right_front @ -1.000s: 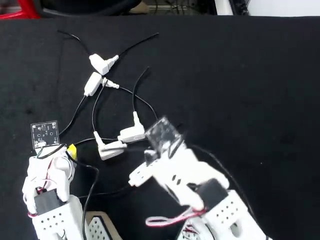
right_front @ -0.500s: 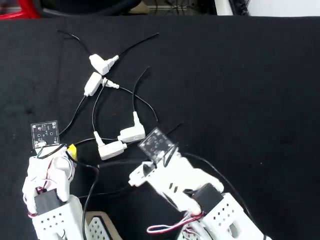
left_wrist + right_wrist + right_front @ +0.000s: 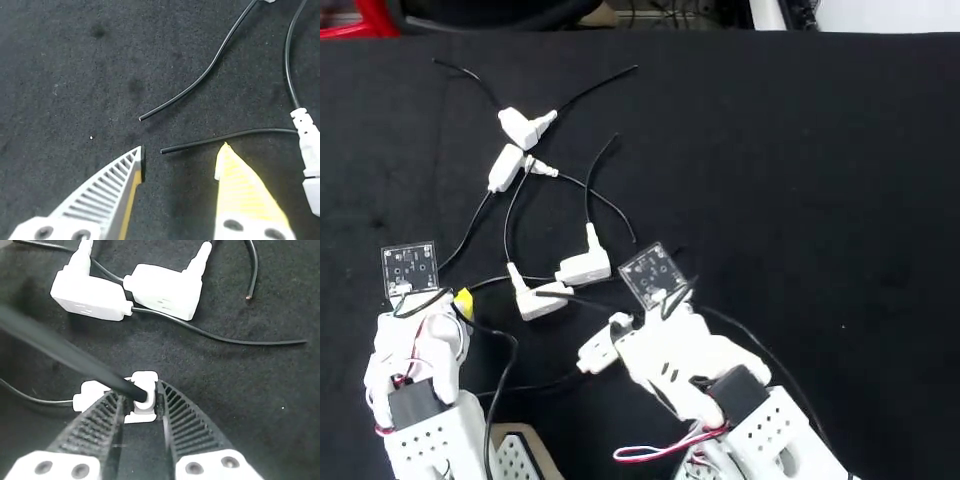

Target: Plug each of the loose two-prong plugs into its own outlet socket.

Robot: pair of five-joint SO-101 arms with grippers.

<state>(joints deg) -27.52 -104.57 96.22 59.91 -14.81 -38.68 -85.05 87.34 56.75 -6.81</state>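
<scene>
Meanwhile the left gripper (image 3: 182, 149) had kept still at lower left, fingers spread over the table (image 3: 820, 150); at lower centre the right gripper (image 3: 144, 392) had swung and settled, pinching a plug (image 3: 143, 378) at the upper-right end of the nearest socket (image 3: 542, 299), so insertion looked next.

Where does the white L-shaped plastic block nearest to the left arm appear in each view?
High view: the white L-shaped plastic block lies left of centre.
Left wrist view: its ribbed neck beside the yellow finger.
Right wrist view: the block lies beyond the right gripper.
Shared landmark: the neighbouring white block.
</scene>
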